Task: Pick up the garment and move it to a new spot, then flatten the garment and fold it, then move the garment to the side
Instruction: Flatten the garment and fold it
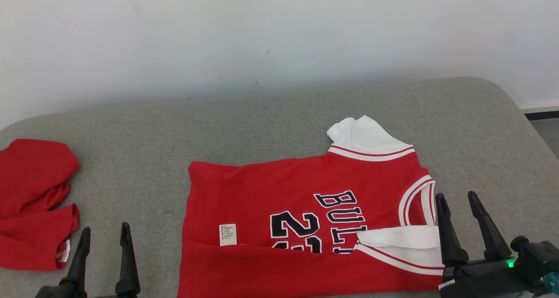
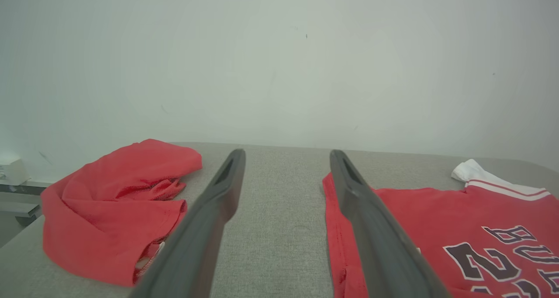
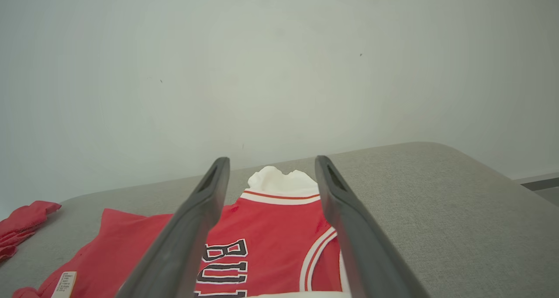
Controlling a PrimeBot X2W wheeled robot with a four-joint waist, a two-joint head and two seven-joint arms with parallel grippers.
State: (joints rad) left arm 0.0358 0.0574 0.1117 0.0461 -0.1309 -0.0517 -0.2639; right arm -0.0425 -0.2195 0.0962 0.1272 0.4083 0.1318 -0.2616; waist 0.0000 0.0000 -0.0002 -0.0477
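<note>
The head camera looks forward and moderately down from above, taking in most of the grey pad [image 1: 174, 127], the wall [image 1: 262, 36] behind it, and, at its bottom edge, the left gripper [image 1: 105, 228] and right gripper [image 1: 456, 195]. Each wrist camera sits low and close over the pad, looking along its own fingers toward the wall. The left one faces the gap between the red cloth [image 2: 109, 210] and the jersey [image 2: 436, 219]; the right one faces the jersey's collar end. Both wrist views share the jersey's lettering, the red cloth and the wall.

Grey cushion [image 1: 148, 127] bare between jersey [image 1: 262, 193] and red cloth [image 1: 30, 193].
</note>
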